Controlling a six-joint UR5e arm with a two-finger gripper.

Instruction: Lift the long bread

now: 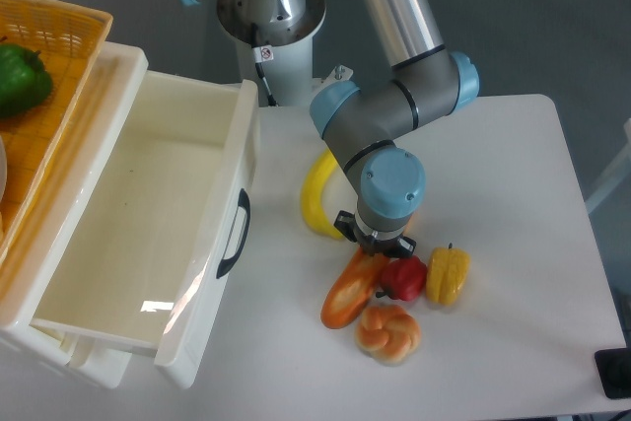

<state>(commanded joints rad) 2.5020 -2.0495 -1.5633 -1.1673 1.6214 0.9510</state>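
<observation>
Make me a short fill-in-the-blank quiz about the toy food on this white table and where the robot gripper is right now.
1. The gripper sits over the upper end of the glossy orange-brown long bread, whose lower end points toward the ____ drawer.
2. The round knotted tan bun lies directly below the small ____ pepper.
3. The curved banana is coloured ____.
4. In the woven basket lies a ____ pepper.

Missing words: white; red; yellow; green
</observation>
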